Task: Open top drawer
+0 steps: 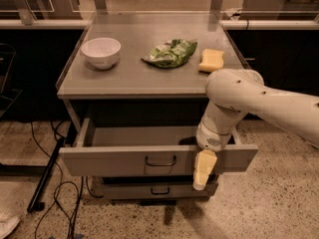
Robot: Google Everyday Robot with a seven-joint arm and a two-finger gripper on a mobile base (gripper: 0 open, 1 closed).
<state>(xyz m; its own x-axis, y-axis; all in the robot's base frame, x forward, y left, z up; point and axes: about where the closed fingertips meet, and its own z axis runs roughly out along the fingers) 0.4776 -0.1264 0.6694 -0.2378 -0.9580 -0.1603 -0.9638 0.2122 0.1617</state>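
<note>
The top drawer (119,159) is the wide grey one under the cart top. It stands pulled well out, and its inside (144,136) shows as a shallow dark space. Its small dark wire handle (160,162) sits at the centre of the front panel. My gripper (201,179), pale yellow, hangs down from the white arm (234,96) in front of the panel. It is to the right of the handle, not on it, and reaches below the panel's lower edge. A narrower grey drawer (159,190) shows below, closed.
On the cart top (139,76) stand a white bowl (101,52), a green crumpled bag (171,53) and a yellow sponge (212,60). Black cables (62,203) and a dark bar (46,178) lie on the floor at left. Dark counters run behind the cart.
</note>
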